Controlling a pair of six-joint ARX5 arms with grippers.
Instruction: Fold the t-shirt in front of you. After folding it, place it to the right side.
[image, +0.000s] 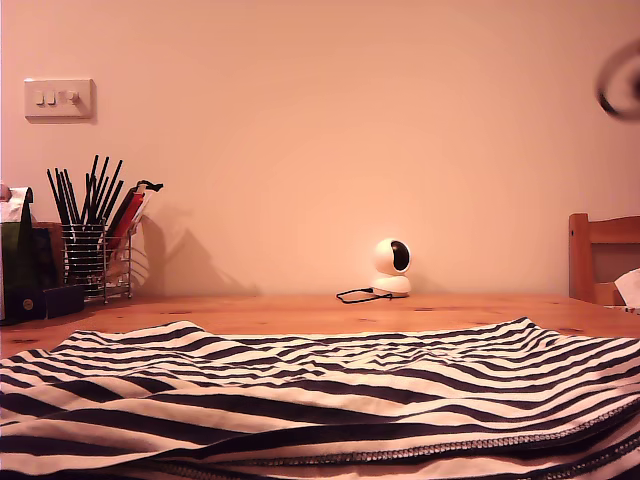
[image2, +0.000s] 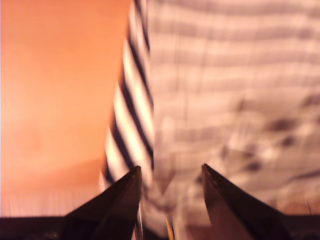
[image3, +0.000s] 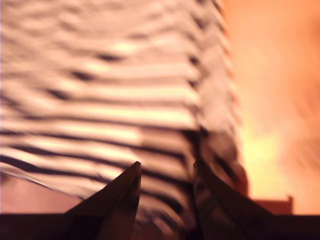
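You are looking at a wooden tabletop (image: 300, 312) that runs back to a plain wall. The striped t-shirt (image: 330, 395) lies spread over its near part, from one edge of the exterior view to the other, its stitched hem nearest the camera. At the exterior view's left, a wire holder (image: 98, 262) full of dark sticks stands by a dark bag (image: 20, 262). Near the wall, a small white round camera (image: 392, 266) sits with a dark cord (image: 362, 295) looped beside it.
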